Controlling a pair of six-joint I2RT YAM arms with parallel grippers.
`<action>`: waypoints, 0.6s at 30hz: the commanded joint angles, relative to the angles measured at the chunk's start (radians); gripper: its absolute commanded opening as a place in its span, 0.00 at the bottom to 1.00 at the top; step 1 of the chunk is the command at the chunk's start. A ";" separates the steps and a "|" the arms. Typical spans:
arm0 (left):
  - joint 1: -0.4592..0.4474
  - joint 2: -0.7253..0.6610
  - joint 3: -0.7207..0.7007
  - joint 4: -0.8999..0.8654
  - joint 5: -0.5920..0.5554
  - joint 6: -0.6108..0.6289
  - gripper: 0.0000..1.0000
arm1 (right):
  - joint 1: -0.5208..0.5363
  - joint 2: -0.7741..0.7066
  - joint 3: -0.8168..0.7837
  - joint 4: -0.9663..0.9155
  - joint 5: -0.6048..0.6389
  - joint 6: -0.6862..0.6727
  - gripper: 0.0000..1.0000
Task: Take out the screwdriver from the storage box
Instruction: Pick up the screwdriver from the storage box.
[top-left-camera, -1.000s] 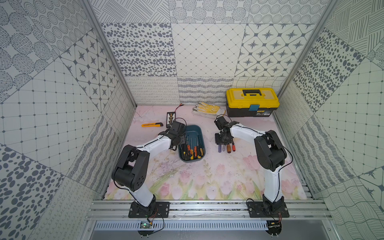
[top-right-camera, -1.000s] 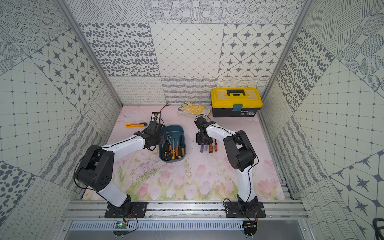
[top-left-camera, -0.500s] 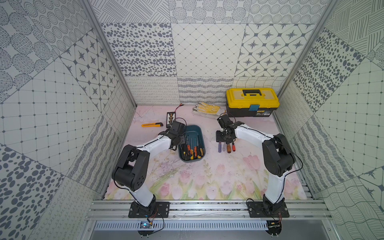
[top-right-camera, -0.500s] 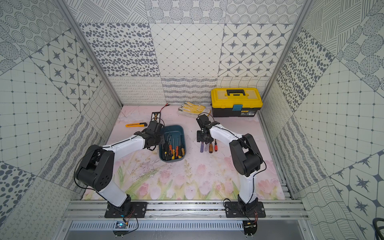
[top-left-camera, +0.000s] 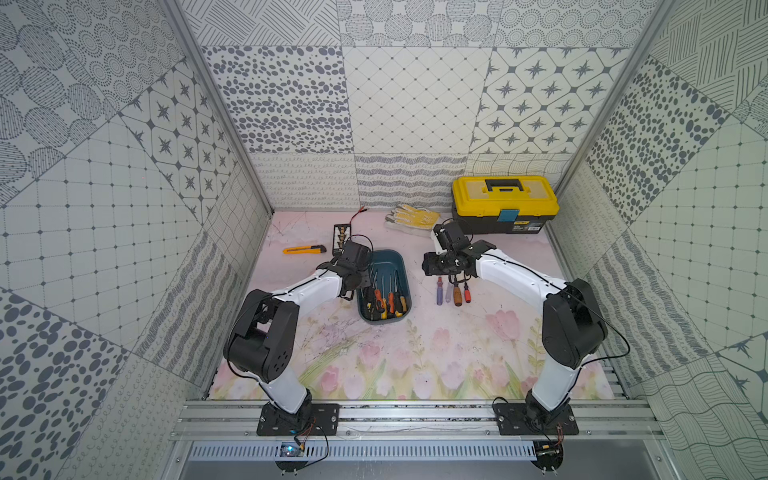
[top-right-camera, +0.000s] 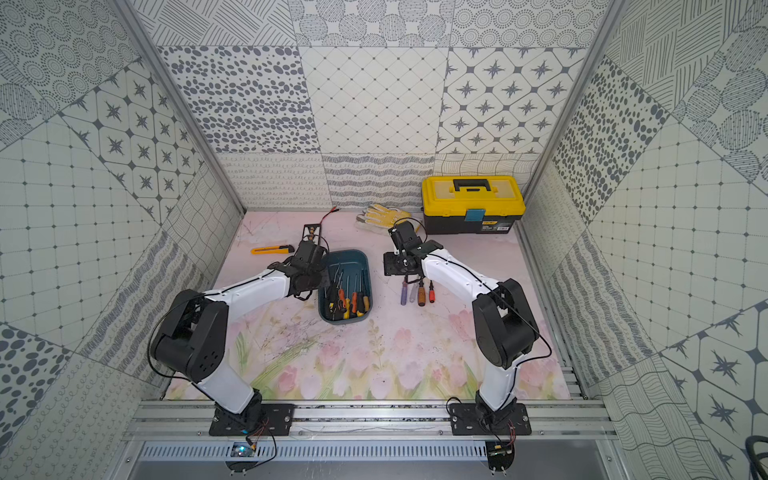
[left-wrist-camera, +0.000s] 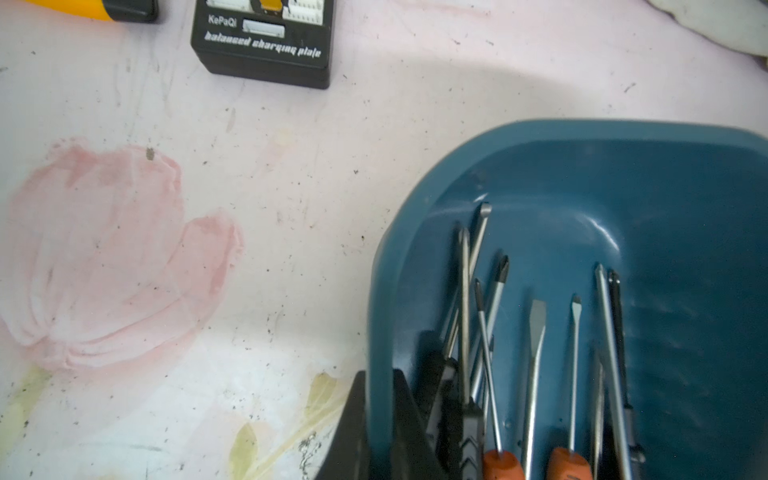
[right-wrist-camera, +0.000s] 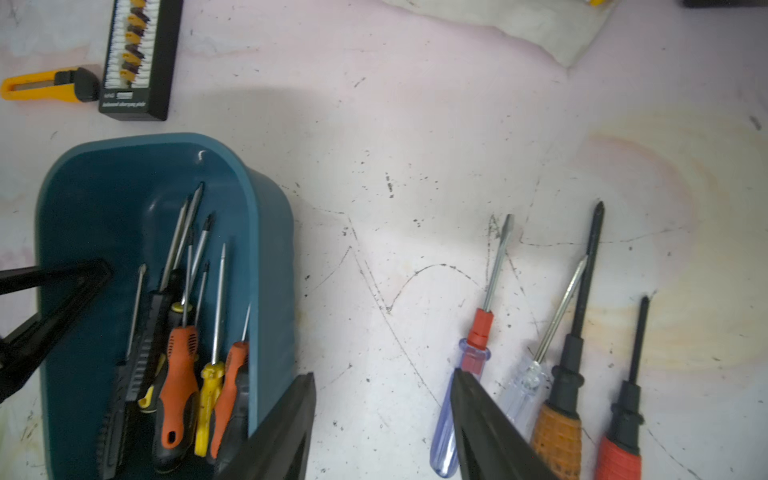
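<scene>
- Screwdrivers with orange, yellow and black handles lie heaped in the near end of the storage box, tips pointing toward the back wall.
- The storage box sits on the flowered mat, left of centre, between the two arms.
- The left gripper is clenched on the box's rim on its own arm's side, one finger inside and one outside.
- The right gripper hangs with jaws apart and nothing between them. It is over bare mat between the box and four loose screwdrivers lying side by side.
- Further back are a yellow toolbox, gloves, a utility knife and a charging plate.
</scene>
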 joint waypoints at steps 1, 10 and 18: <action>-0.002 -0.014 0.017 0.062 0.031 0.027 0.00 | 0.030 -0.025 0.038 0.051 -0.040 -0.009 0.57; -0.013 -0.011 0.009 0.076 0.065 0.033 0.00 | 0.125 0.042 0.109 0.051 -0.127 -0.003 0.53; -0.018 -0.010 0.009 0.083 0.067 0.029 0.00 | 0.191 0.125 0.168 0.022 -0.174 0.020 0.50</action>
